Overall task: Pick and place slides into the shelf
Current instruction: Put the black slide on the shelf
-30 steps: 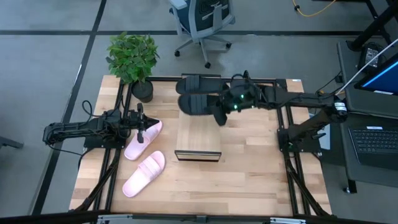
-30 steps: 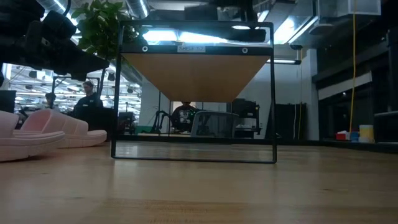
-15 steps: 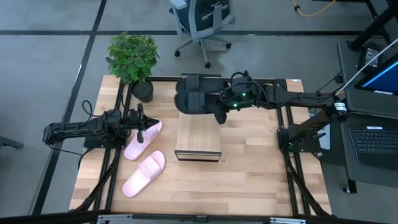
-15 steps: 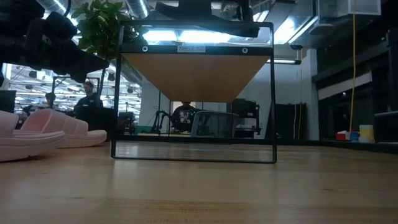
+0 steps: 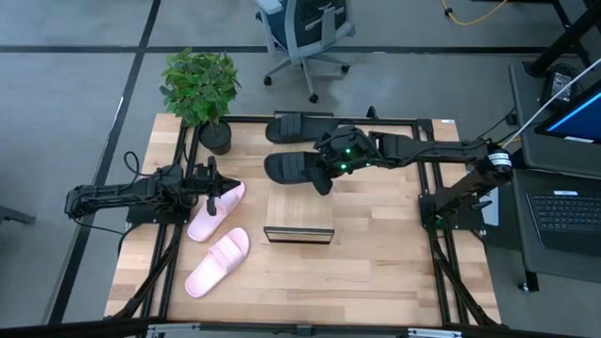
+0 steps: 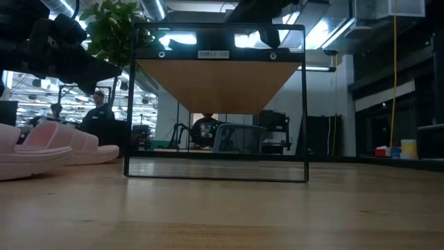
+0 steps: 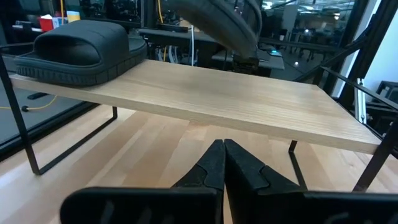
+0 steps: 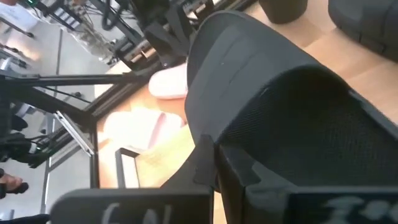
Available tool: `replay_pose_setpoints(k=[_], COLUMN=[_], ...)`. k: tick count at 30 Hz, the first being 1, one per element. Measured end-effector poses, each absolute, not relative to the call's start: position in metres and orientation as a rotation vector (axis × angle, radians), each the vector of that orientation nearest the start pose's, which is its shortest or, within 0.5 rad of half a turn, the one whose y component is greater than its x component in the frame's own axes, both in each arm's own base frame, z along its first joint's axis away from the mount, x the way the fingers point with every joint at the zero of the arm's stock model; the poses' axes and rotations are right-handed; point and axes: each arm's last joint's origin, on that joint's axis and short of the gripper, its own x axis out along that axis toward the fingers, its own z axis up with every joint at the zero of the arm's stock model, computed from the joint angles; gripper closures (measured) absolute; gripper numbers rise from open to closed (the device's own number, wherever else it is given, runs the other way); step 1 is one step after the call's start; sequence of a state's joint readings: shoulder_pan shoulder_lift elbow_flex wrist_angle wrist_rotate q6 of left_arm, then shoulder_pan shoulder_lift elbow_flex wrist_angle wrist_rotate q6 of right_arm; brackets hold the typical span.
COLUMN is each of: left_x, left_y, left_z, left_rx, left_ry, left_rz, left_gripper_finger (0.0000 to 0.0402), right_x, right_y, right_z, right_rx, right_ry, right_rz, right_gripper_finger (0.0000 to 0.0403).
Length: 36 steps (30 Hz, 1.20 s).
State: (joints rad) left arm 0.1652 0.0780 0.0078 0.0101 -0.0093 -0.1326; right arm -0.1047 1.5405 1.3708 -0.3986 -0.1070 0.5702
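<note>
- Black: one black sandal [image 5: 300, 127] already rests on the far end of the shelf [image 5: 299, 214], beyond the right gripper [image 5: 322, 178]; the left wrist view shows it sitting flat on the plank
- The second black sandal [image 5: 289, 168] is pinched between the right gripper's fingers by its strap and hangs over the shelf's plank, just nearer than the first one; I judge it is being carried to its spot and not yet set down
- Both pink sandals [image 5: 217, 263] lie on the table beside the shelf, not yet picked up; one of them [image 5: 218, 211] is right under the left gripper [image 5: 213, 202]
- The left gripper has its fingers pressed together on nothing, hovering low beside the shelf and pointing at its long side
- Done so far, by my reading: one of four placed, a second on its way
- Left: lower and release the held sandal, then fetch the pink pair, which sit closest to the left gripper
- A potted plant [image 5: 200, 90] stands at the table corner, just beyond the left gripper
</note>
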Motion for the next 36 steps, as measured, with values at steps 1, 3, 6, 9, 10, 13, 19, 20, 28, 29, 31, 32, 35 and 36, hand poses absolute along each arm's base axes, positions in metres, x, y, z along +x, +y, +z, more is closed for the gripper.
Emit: replay_pose_setpoints(k=[1,3,6,9,10,13,19,20,28,29,31,32,35,36], left_x=[0.101,0.101,0.100,0.100,0.100,0.100,0.100,0.100,0.100,0.100,0.100,0.100,0.100,0.100], left_y=[0.017,0.017,0.017,0.017,0.017,0.018,0.018,0.018,0.018,0.018,0.018,0.018,0.018,0.018], left_z=[0.161,0.161,0.161,0.161,0.161,0.161,0.161,0.161,0.161,0.161,0.161,0.161,0.161,0.161], left_rx=[-0.137,-0.137,-0.144,-0.168,-0.178,-0.185,-0.185,-0.185,-0.185,-0.185,-0.185,-0.185,-0.185,-0.185], left_ry=[0.048,0.048,0.047,0.044,0.043,0.040,0.039,0.039,0.038,0.038,0.038,0.038,0.038,0.038], left_rz=[0.178,0.178,0.178,0.189,0.194,0.207,0.209,0.210,0.210,0.210,0.210,0.210,0.210,0.210], left_gripper_finger=[0.0401,0.0401,0.0401,0.0401,0.0401,0.0401,0.0401,0.0401,0.0401,0.0401,0.0401,0.0401,0.0401,0.0401], right_x=[0.345,0.349,0.353,0.358,0.360,0.362,0.361,0.361,0.358,0.358,0.357,0.357,0.356,0.356], right_y=[-0.034,-0.035,-0.037,-0.042,-0.046,-0.055,-0.071,-0.073,-0.087,-0.089,-0.093,-0.094,-0.098,-0.099], right_z=[0.330,0.325,0.319,0.313,0.312,0.308,0.304,0.304,0.301,0.301,0.302,0.302,0.302,0.302], right_rx=[0.615,0.617,0.613,0.609,0.606,0.606,0.599,0.597,0.607,0.599,0.596,0.598,0.594,0.594], right_ry=[0.559,0.574,0.589,0.590,0.584,0.577,0.584,0.584,0.600,0.599,0.591,0.590,0.588,0.586], right_rz=[-0.163,-0.169,-0.175,-0.186,-0.189,-0.208,-0.223,-0.222,-0.188,-0.187,-0.192,-0.194,-0.165,-0.162], right_gripper_finger=[0.0397,0.0397,0.0397,0.0397,0.0397,0.0397,0.0397,0.0397,0.0397,0.0397,0.0397,0.0397,0.0397,0.0397])
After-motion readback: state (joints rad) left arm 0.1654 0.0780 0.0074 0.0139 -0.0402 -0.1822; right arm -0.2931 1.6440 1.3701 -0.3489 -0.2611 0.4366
